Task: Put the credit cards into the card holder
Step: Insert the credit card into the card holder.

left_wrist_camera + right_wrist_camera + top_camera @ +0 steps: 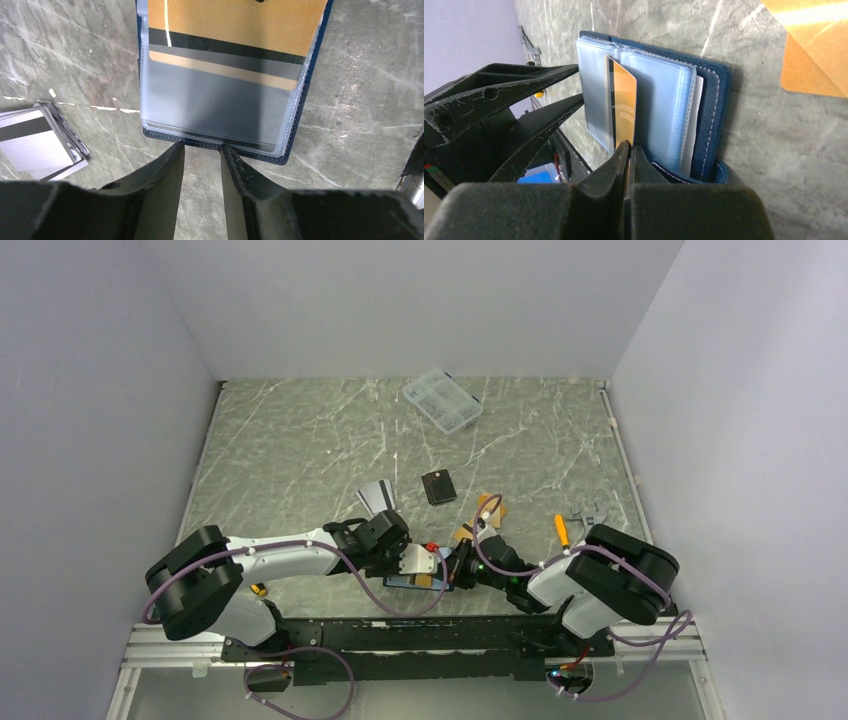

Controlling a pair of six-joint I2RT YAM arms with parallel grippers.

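— Where's the orange card?
— Pinched in my right gripper, half inside the open card holder, long side crosswise to my left gripper, which gapes at the holder's edge.

One high camera, two close ones.
From the near side, the top one looks down on the whole table. Both wrist ones face the card holder, from left and right.
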